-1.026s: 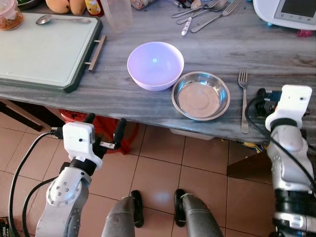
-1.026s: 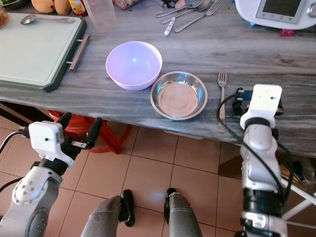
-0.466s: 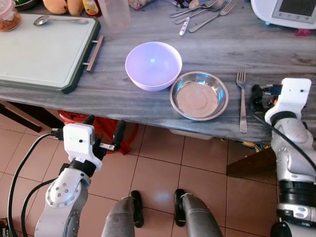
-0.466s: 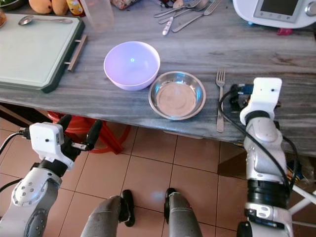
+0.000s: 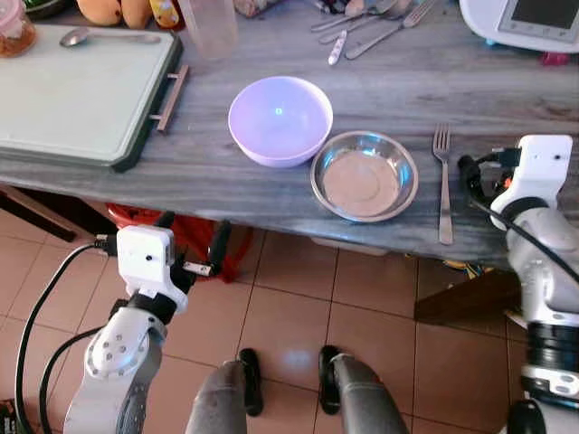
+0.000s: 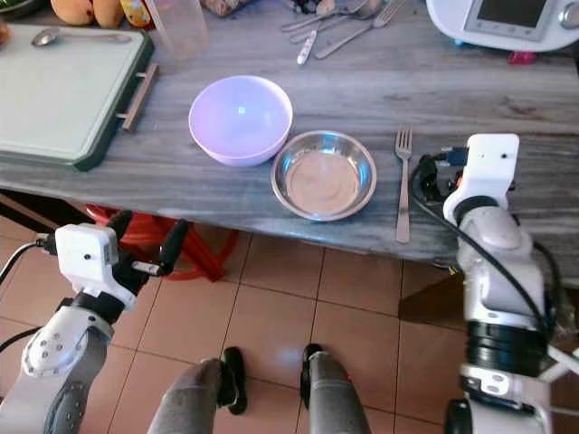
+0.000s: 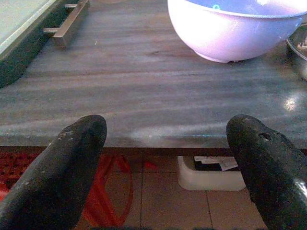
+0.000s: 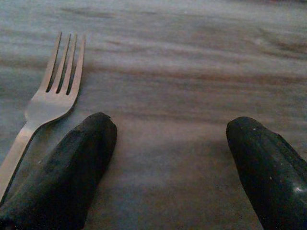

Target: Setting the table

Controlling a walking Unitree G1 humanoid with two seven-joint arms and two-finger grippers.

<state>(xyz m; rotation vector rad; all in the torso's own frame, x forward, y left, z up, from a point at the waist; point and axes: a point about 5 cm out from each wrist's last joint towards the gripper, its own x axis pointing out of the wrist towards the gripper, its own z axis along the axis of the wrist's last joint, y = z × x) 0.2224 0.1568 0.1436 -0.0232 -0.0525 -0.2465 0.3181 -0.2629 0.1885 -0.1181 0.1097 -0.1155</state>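
While no readable writing shows on anything, the left gripper [image 5: 192, 242] hangs at the lower left below the desk [image 5: 226, 172] edge, its jaws spread wide and empty, pointing toward the lilac bowl [image 5: 279, 119] at centre. Touching that bowl on its right is the steel dish [image 5: 365, 175], and right of the dish the fork [image 5: 443, 181] lies flat near the front edge, tines away from the robot. At the right edge, the right gripper [image 8: 172, 163] hovers low over the desk just beside the fork, jaws wide apart and holding nothing.
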